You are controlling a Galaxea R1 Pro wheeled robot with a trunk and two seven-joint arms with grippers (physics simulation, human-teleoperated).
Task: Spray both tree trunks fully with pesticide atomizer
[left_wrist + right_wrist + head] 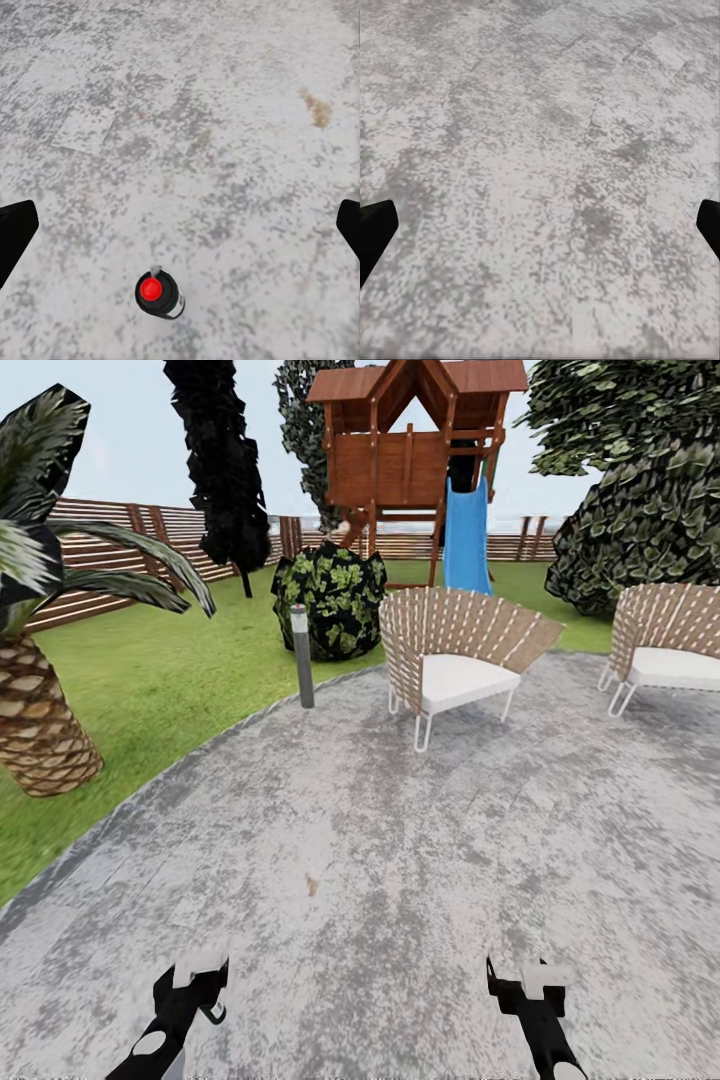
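The pesticide atomizer (158, 294) stands upright on the grey paved floor (400, 840). In the left wrist view I see it from above, with a red cap and a dark and white body. My left gripper (180, 225) hangs open above it, and the atomizer lies off-centre of the gap between the fingers. My right gripper (540, 225) is open over bare paving. Both grippers show low in the head view, the left gripper (195, 985) and the right gripper (530, 985). The trees and their trunks are in the head view.
Two woven chairs (455, 660) (670, 650) stand ahead on the patio, with a short grey post light (302, 657) at its edge. Lawn (150, 670), a scaly palm (40, 730), a bush (330, 600), a wooden playhouse with a blue slide (465, 540) and a slat fence (110, 540) lie beyond.
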